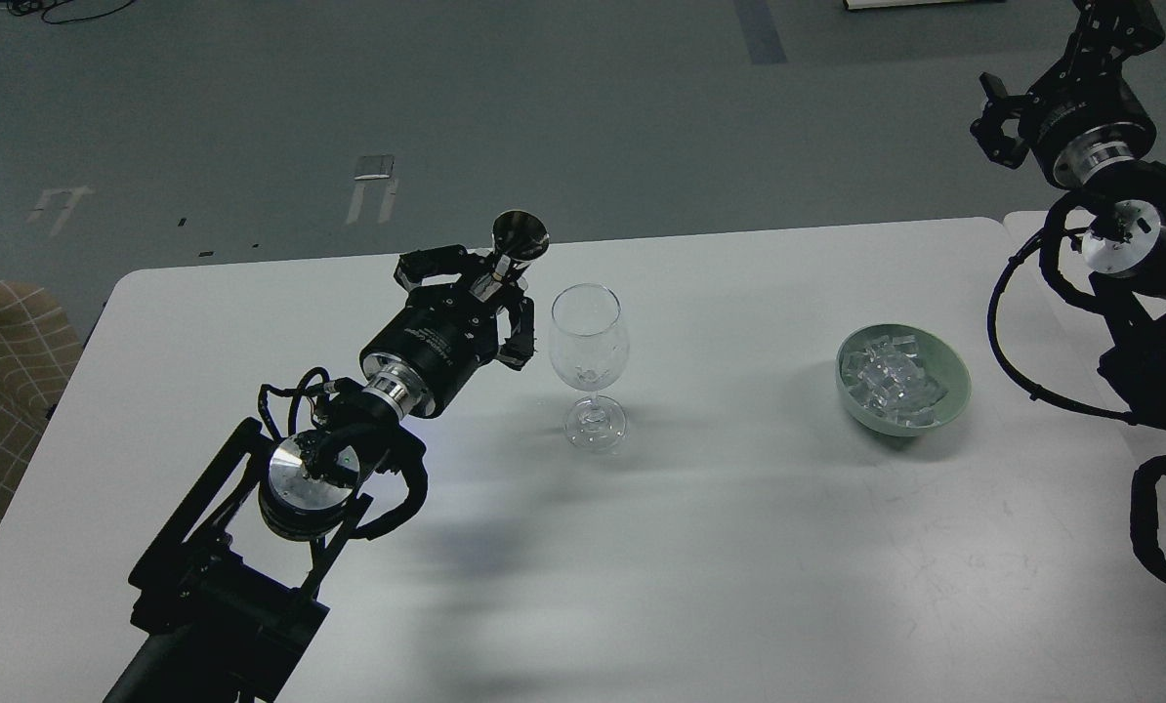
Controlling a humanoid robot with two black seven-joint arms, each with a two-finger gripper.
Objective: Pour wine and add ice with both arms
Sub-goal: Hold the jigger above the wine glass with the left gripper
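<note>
A white table (739,547) carried an upright wine glass (589,363) and, well apart, a green bowl (952,366) of ice (891,376).

Worktop (739,547) front half bare: wide passage along the near edge. Wine glass (589,363) stands mid-worktop, left gripper (476,293) with funnel-shaped metal tool (513,246) crowding just beside it toward the far edge. Open lane between glass and ice bowl (902,379) near right edge.

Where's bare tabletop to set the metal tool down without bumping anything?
Bare: the stretch between the wine glass and the green ice bowl, and the whole near edge of the table. Crowded: around the left gripper holding the funnel-shaped metal tool, close beside the glass.
</note>
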